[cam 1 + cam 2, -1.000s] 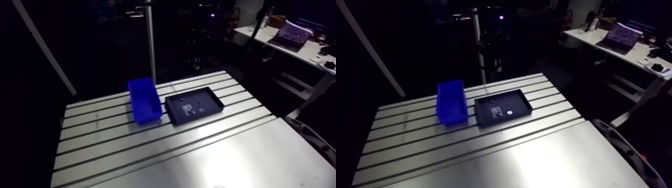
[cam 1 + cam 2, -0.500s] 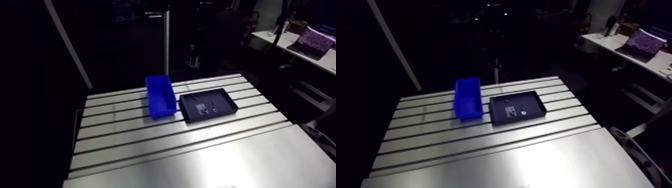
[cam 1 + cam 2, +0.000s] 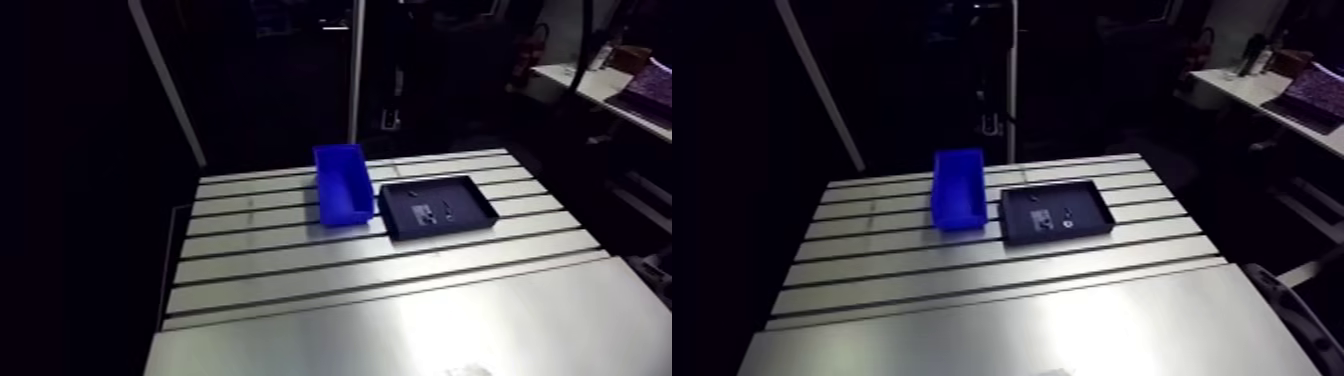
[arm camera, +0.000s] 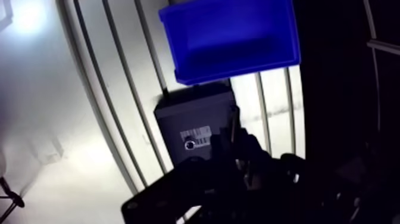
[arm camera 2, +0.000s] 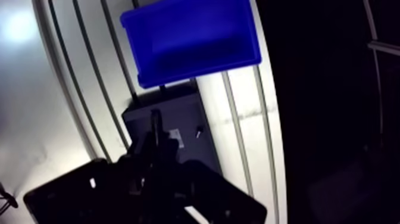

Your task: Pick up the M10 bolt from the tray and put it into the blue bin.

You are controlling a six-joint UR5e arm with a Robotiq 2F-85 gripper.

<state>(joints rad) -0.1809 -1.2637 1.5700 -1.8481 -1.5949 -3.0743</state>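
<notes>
arm view slides sideways with the swinging arm while blue bin [image 3: 348, 213] and tray [image 3: 405, 200] stay put; the pincer [image 5: 156, 134], its opening impossible to tell, hangs above the tray where the m10 bolt [image 5: 198, 132] lies ungrasped.

Arm view distant; wrist view close above tray [image 4: 178, 112].

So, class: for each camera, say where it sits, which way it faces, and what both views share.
Arm view: on the arm's upper link, looking down across the slotted table at the blue bin and black tray; no robot part clearly shows.
Wrist view: on the wrist, looking down past the dark hand onto the tray, bin ahead.
Shared: bin, tray, table.
</notes>
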